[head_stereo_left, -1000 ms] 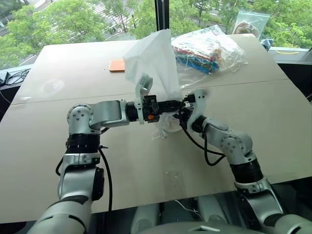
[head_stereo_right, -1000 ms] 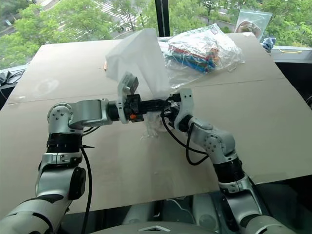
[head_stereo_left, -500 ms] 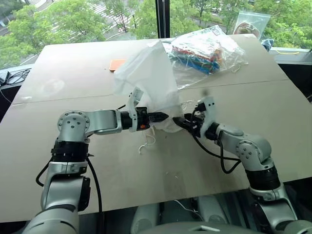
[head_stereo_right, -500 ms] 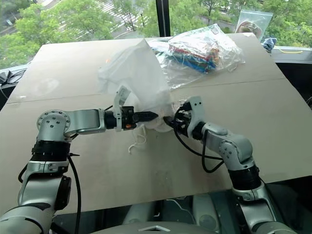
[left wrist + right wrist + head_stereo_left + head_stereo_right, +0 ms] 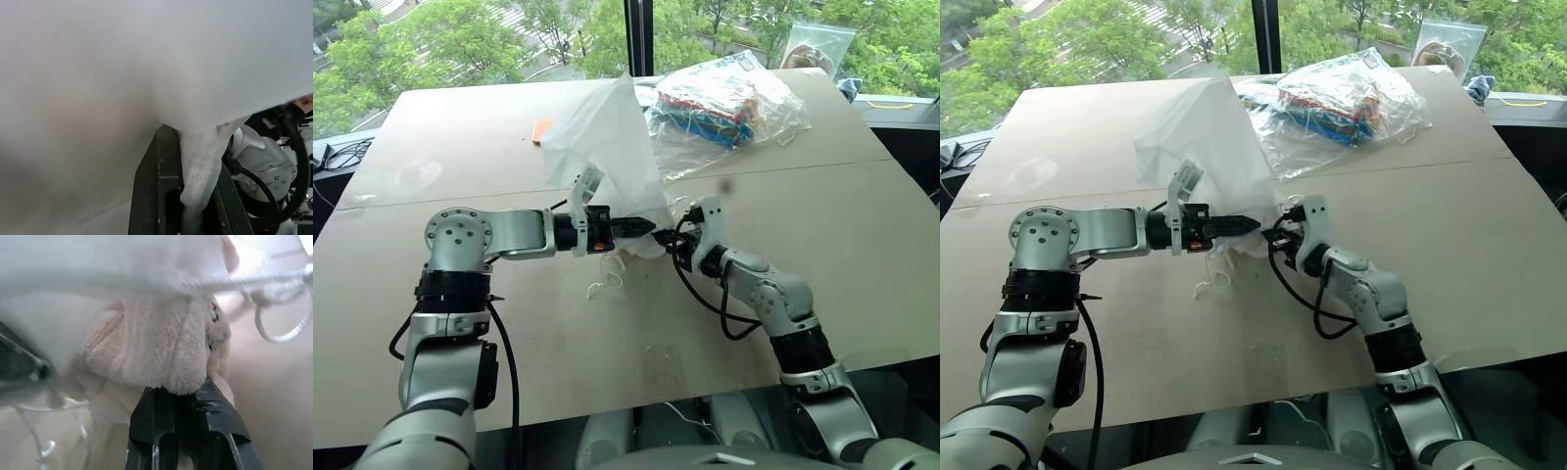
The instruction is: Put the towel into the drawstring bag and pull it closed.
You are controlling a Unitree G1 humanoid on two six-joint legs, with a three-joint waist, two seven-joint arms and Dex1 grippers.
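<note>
The drawstring bag [image 5: 607, 147] is white and thin, and stands raised over the middle of the table. My left gripper [image 5: 644, 226] is shut on the bag's lower edge; in the left wrist view a fold of bag fabric [image 5: 198, 166] is pinched between its black fingers [image 5: 156, 196]. My right gripper [image 5: 674, 250] reaches in from the right at the bag's mouth, shut on the towel. The towel [image 5: 161, 347] is a fluffy pink wad held at the fingertips, partly behind the bag's fabric. A white cord [image 5: 604, 279] dangles from the mouth to the tabletop.
A clear plastic bag with colourful contents [image 5: 729, 98] lies behind the bag to the right. A small orange flat object [image 5: 544, 129] sits behind the bag to the left. Another clear bag [image 5: 815, 47] stands at the table's far right corner. The beige tabletop [image 5: 636, 343] stretches toward me.
The right gripper opened and drew back half a second ago, and has now shut again at the bag's mouth. The left arm shifted left and lower, still holding the bag.
</note>
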